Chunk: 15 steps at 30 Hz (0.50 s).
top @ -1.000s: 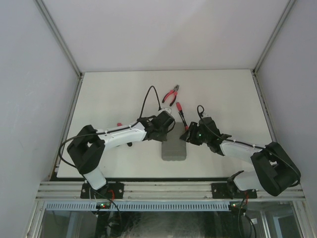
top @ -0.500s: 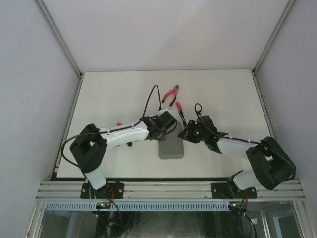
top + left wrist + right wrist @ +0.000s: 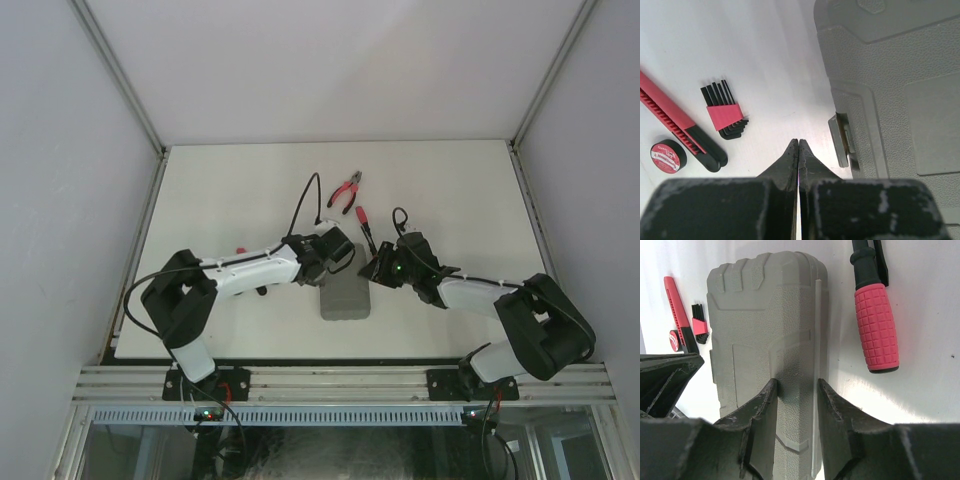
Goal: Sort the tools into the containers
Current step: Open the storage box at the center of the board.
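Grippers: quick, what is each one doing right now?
Left gripper: shut, holding nothing.
Right gripper: partly open, gripping the case's edge.

white table [image 3: 230, 190], grey case [image 3: 346, 300], pliers [image 3: 346, 190], screwdriver [image 3: 364, 225]

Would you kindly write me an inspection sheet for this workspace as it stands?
Surface: white table, no spills seen.
Job's things: grey case closed, lying flat; pliers, screwdriver, hex keys, knife and tape roll loose on the table.
Clutter: nothing seen.
Grippers: left gripper jaws shut, empty, near the case latch; right gripper jaws gripping the case's edge.
Cables: black cables loop at both wrists.
Surroundings: grey walls, metal frame.
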Available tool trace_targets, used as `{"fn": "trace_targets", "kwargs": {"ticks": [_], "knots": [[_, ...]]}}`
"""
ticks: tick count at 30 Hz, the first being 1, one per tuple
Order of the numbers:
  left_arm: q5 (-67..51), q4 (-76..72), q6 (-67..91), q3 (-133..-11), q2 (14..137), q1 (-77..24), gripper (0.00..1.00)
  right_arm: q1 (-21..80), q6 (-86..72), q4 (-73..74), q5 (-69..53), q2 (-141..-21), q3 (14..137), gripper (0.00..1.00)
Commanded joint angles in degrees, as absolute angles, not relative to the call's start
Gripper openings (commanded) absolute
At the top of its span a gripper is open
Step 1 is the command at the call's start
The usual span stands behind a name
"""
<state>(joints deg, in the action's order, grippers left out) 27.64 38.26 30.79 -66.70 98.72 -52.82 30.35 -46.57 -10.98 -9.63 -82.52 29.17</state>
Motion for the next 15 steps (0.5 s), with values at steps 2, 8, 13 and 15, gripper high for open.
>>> {"fn": "trace_targets", "kwargs": {"ticks": [2,8,13,15], "knots": [[30.3,38.8,30.6,-65.2,97.3,-52.5,0.00,29.5,-43.1,2.8,-2.1,-86.2,26.1,0.32],[28.4,33.0,31.0,-60.4,90.5,-51.8,0.05,29.6,-42.8,2.5,-3.2,-85.5,26.1,0.32],[25.9,26.9,30.8,-56.2,83.5,-51.7,0.20,29.6,-42.6,2.3,-3.9,-84.4,26.1,0.33],[24.0,23.7,30.8,-54.3,80.7,-51.7,0.27,29.6,-42.5,2.2,-4.3,-84.2,26.1,0.33]]}}
